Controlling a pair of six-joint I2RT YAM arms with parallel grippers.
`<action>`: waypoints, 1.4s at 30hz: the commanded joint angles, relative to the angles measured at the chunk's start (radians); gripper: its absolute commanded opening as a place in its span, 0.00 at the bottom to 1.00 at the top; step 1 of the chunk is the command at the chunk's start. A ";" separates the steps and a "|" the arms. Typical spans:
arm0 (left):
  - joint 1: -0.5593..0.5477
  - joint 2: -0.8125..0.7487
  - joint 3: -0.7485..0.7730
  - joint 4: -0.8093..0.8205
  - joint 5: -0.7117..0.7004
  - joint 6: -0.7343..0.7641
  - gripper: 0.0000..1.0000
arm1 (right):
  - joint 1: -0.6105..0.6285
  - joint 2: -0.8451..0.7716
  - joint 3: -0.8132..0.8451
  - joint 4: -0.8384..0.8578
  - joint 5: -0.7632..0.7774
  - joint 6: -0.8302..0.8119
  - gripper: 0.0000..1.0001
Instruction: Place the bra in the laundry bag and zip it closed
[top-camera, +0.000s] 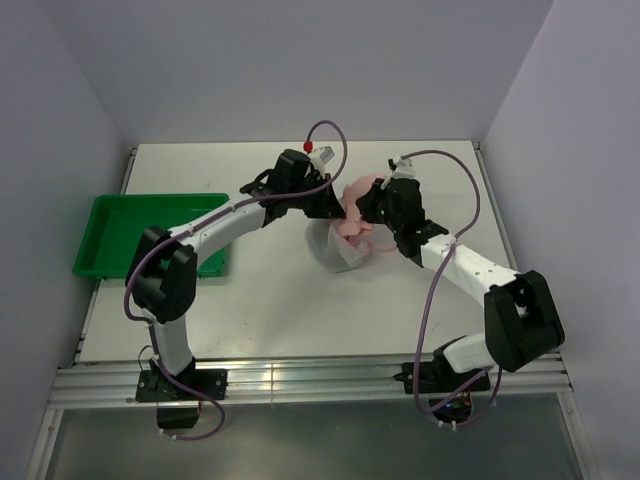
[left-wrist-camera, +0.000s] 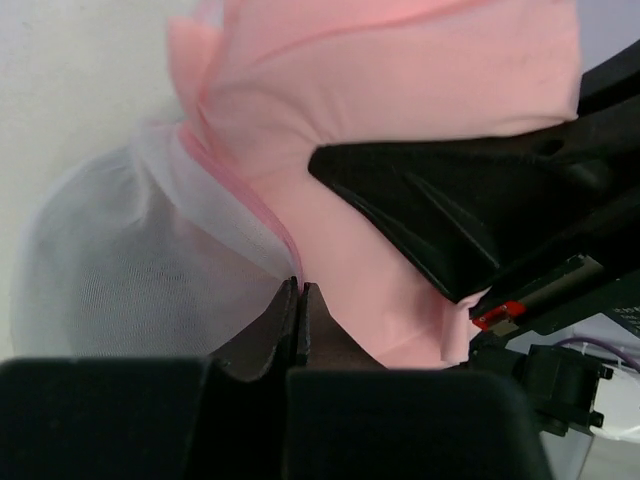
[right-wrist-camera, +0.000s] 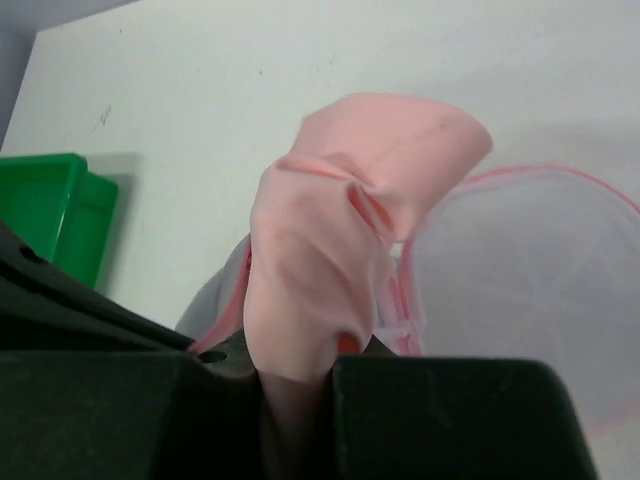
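Note:
The pink bra (top-camera: 357, 212) hangs bunched over the white mesh laundry bag (top-camera: 333, 250) in the middle of the table. My left gripper (top-camera: 327, 207) is shut on the bag's pink-trimmed rim (left-wrist-camera: 262, 222) and holds it lifted; the mesh (left-wrist-camera: 120, 270) sags to the left in the left wrist view. My right gripper (top-camera: 372, 210) is shut on the bra (right-wrist-camera: 325, 270), which rises in a fold between its jaws. The bag's round mesh panel with pink trim (right-wrist-camera: 530, 290) lies behind it. The two grippers are close together over the bag.
A green plastic tray (top-camera: 108, 240) stands at the table's left edge, beside the left arm's elbow; its corner shows in the right wrist view (right-wrist-camera: 50, 215). White walls close in the back and both sides. Cables loop above both wrists.

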 joint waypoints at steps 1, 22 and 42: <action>-0.021 -0.039 0.067 -0.005 0.040 0.020 0.00 | 0.025 -0.039 0.003 0.064 0.112 0.005 0.00; -0.024 -0.088 -0.061 0.190 -0.015 -0.045 0.00 | 0.150 -0.268 -0.222 0.093 -0.073 0.016 0.00; -0.039 -0.324 -0.558 0.671 0.053 -0.171 0.00 | 0.333 -0.096 -0.145 -0.048 0.212 0.120 0.00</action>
